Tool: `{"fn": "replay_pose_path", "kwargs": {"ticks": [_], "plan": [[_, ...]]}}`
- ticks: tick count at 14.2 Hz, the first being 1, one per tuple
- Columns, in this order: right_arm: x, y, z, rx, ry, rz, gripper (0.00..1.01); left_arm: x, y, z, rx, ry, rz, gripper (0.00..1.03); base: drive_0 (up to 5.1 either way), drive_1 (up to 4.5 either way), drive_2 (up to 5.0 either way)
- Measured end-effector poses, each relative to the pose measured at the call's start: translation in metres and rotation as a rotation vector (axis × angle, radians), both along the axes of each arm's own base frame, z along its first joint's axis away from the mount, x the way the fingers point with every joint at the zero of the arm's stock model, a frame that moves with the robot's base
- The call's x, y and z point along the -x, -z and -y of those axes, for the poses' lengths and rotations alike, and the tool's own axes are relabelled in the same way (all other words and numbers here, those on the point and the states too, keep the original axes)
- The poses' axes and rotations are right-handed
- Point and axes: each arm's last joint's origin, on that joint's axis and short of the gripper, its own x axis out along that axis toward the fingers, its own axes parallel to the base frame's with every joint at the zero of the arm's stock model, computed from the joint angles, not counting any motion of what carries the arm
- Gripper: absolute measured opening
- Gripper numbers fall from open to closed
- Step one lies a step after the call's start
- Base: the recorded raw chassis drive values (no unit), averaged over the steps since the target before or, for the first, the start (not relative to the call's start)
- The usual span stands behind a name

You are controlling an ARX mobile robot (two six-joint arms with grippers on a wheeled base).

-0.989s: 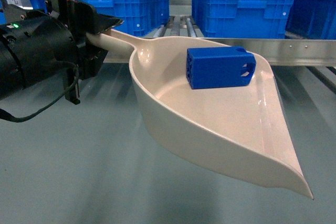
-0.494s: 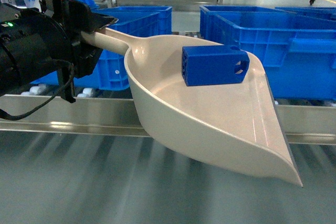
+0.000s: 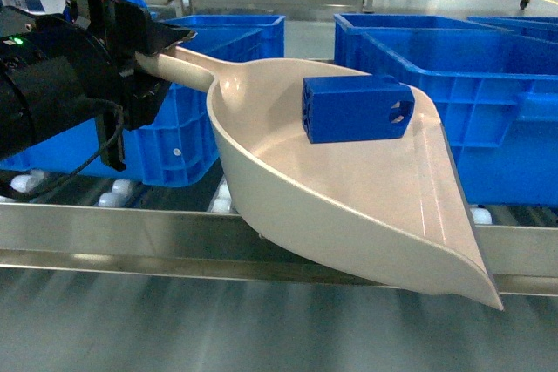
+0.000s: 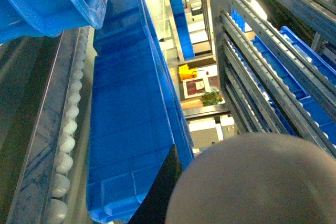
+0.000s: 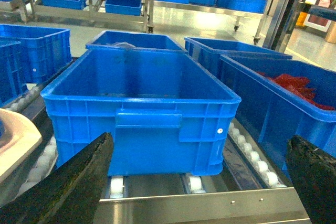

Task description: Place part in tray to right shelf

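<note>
The beige tray (image 3: 349, 206) hangs level over the front rail of the right shelf (image 3: 131, 234). My left gripper (image 3: 157, 63) is shut on the tray's handle at the upper left. The blue part (image 3: 353, 109) lies on its side inside the tray, near the far rim. In the left wrist view the tray's rounded beige underside (image 4: 257, 182) fills the lower right, with one black finger (image 4: 160, 198) beside it. My right gripper (image 5: 197, 182) is open and holds nothing; it faces a blue crate (image 5: 142, 103) on the shelf rollers (image 5: 116, 186). The tray's edge (image 5: 13, 137) shows at the left.
Large blue crates (image 3: 453, 84) stand on the roller lanes behind the tray, another (image 3: 187, 102) at the left. A crate at the right holds red items (image 5: 291, 85). The steel rail (image 5: 199, 203) runs along the front. More racks with crates stand behind.
The shelf has come nearer: its rail sits lower in the head view and the crates look larger. The tray, the part and the left gripper keep their places in the view.
</note>
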Motion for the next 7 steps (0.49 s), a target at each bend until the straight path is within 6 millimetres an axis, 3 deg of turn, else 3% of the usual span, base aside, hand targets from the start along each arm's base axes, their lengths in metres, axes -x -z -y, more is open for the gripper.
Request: {"fn": "replay_pose_path", "kwargs": {"ticks": [7], "plan": [[0.0000, 0.0000, 0.0000, 0.000, 0.000, 0.000, 0.98, 0.0000, 0.0000, 0.0000, 0.000, 0.000, 0.000, 0.12, 0.0, 0.00, 0.0]]}}
